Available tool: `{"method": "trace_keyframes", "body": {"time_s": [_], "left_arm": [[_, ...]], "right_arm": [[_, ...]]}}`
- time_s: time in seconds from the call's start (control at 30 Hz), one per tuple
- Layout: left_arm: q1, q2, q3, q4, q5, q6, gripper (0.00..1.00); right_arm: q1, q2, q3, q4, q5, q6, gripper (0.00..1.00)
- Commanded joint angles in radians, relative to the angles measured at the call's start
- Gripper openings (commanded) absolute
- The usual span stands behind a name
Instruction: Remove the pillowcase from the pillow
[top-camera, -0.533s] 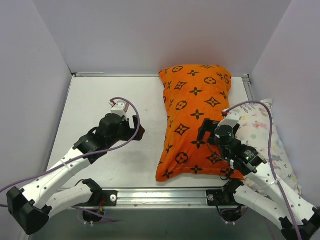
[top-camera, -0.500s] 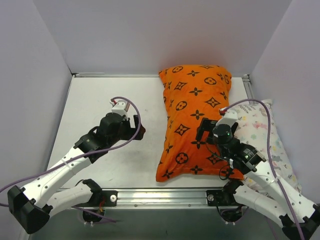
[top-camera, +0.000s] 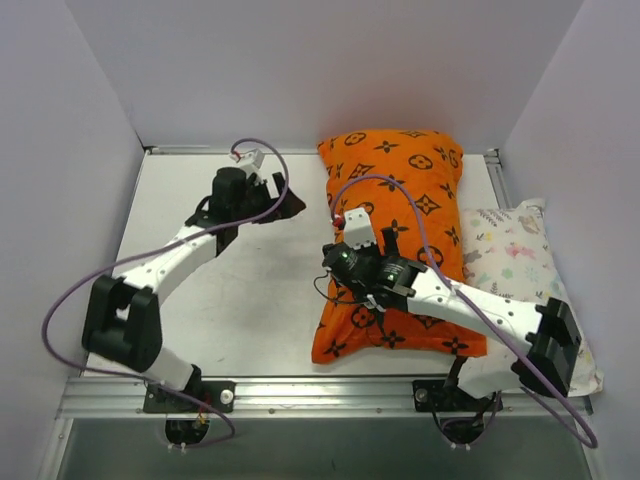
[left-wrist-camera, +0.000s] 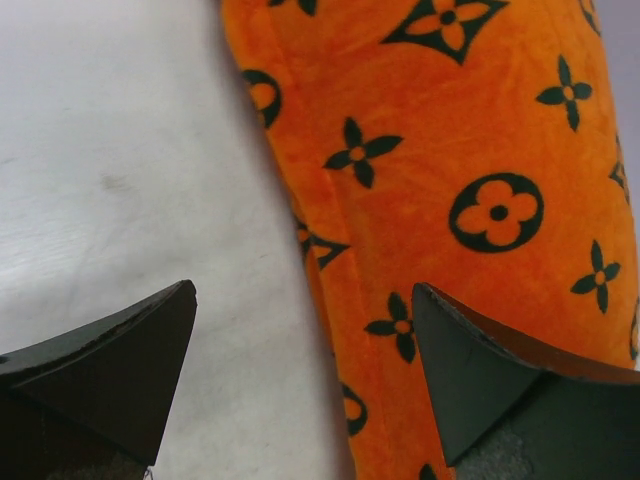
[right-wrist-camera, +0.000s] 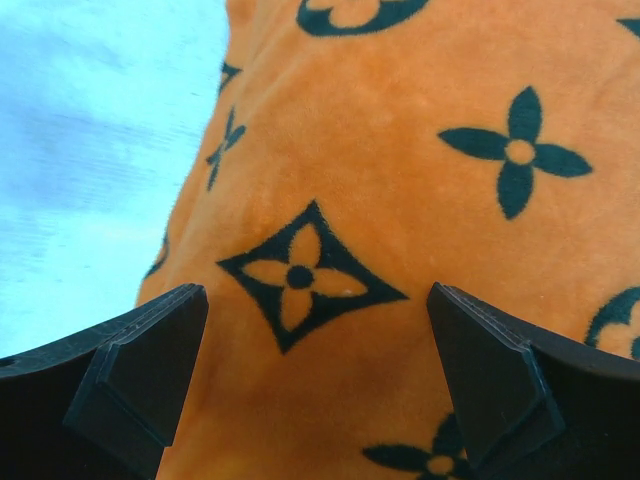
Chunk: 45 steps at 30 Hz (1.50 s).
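**Both claws open at the pillowcase's left edge**

The left claw (top-camera: 287, 205) stands wide open with nothing between its fingers. In its wrist view (left-wrist-camera: 302, 290) one finger (left-wrist-camera: 110, 370) is over the bare table (top-camera: 220, 300) and the other (left-wrist-camera: 490, 380) over orange cloth, so it straddles the pillowcase's (top-camera: 395, 200) left edge near the far end. Whether either finger touches cannot be told.

The right claw (top-camera: 340, 262) is also wide open and holds nothing. Its wrist view (right-wrist-camera: 315, 290) shows a black flower motif between the fingers, with the cloth's left edge and the table just beyond. It sits over the near half of the pillowcase (right-wrist-camera: 400, 120), and its forearm lies across the near right corner.

The pillowcase (left-wrist-camera: 450, 150) lies lengthwise on the right half of the table, plump. The pillow is inside it and hidden. Its far end reaches the table's back edge below the back wall (top-camera: 320, 70); its near end is close to the front rail (top-camera: 320, 385).

To the left, bare table runs to the left wall. To the right a print pillow (top-camera: 510, 250) touches the pillowcase and fills the room up to the right wall (top-camera: 590, 120).
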Motion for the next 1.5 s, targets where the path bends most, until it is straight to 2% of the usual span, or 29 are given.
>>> {"method": "trace_keyframes", "body": {"time_s": [0.0,0.2,0.23,0.27,0.3,0.33,0.37,0.4,0.67,0.93,1.03,1.13,1.17,1.23,1.27,1.33,1.43,1.47], "left_arm": [[-0.017,0.161,0.08,0.317,0.314,-0.075,0.97],[-0.073,0.386,0.154,0.428,0.33,-0.092,0.97],[-0.087,0.41,0.165,0.446,0.327,-0.095,0.97],[-0.095,0.432,0.174,0.46,0.323,-0.104,0.98],[-0.1,0.469,0.192,0.483,0.32,-0.112,0.97],[-0.11,0.484,0.2,0.494,0.307,-0.124,0.97],[-0.115,0.498,0.208,0.505,0.297,-0.13,0.97],[-0.118,0.525,0.22,0.522,0.284,-0.133,0.97],[-0.138,0.618,0.235,0.579,0.15,-0.17,0.98],[-0.161,0.677,0.264,0.698,0.092,-0.242,0.97],[-0.173,0.671,0.225,0.818,0.078,-0.276,0.95],[-0.178,0.655,0.174,0.904,0.08,-0.297,0.65],[-0.179,0.633,0.162,0.91,0.069,-0.299,0.3],[-0.178,0.601,0.114,0.91,0.04,-0.291,0.04],[-0.176,0.566,0.097,0.91,0.031,-0.287,0.0],[-0.173,0.524,0.039,0.905,0.003,-0.273,0.0],[-0.164,0.396,-0.065,0.861,-0.067,-0.256,0.0],[-0.166,0.303,-0.094,0.832,-0.122,-0.241,0.0]], "right_arm": [[0.017,0.09,0.042,-0.135,0.205,0.045,1.0],[0.008,0.248,-0.019,-0.191,0.283,0.112,1.0],[0.004,0.259,-0.025,-0.197,0.277,0.134,0.99],[-0.007,0.262,-0.042,-0.2,0.26,0.145,0.93],[-0.012,0.241,-0.051,-0.2,0.227,0.155,0.58],[-0.016,0.221,-0.062,-0.195,0.216,0.174,0.33],[-0.022,0.198,-0.089,-0.188,0.203,0.172,0.14],[-0.025,0.14,-0.102,-0.177,0.182,0.169,0.0],[-0.076,-0.204,-0.192,-0.111,-0.034,0.137,0.0],[-0.094,-0.297,-0.2,-0.111,-0.119,0.12,0.0],[-0.094,-0.313,-0.2,-0.115,-0.122,0.119,0.0],[-0.096,-0.326,-0.194,-0.117,-0.123,0.116,0.0],[-0.096,-0.327,-0.189,-0.117,-0.123,0.114,0.0],[-0.096,-0.327,-0.183,-0.116,-0.126,0.11,0.0],[-0.096,-0.326,-0.176,-0.117,-0.128,0.103,0.0],[-0.099,-0.323,-0.171,-0.117,-0.125,0.1,0.0],[-0.104,-0.323,-0.15,-0.119,-0.131,0.082,0.0],[-0.105,-0.323,-0.142,-0.119,-0.136,0.071,0.0]]}}
